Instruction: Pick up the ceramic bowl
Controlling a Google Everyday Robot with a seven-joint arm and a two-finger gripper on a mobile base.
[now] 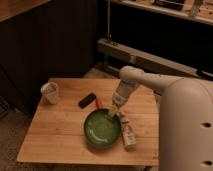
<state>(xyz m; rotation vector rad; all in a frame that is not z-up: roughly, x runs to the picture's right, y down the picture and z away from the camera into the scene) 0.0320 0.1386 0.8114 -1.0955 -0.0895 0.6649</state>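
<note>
The ceramic bowl (102,129) is round, shallow and glossy dark green. It is near the front middle of the wooden table (55,135). My gripper (115,113) points down at the bowl's far right rim. My pale arm reaches in from the right. I cannot tell whether the gripper touches the rim.
A small white cup (51,92) stands at the table's left. A black object (87,100) and a small orange-red item (99,103) lie just behind the bowl. A pale bottle (128,134) lies against the bowl's right side. Dark shelving stands behind the table.
</note>
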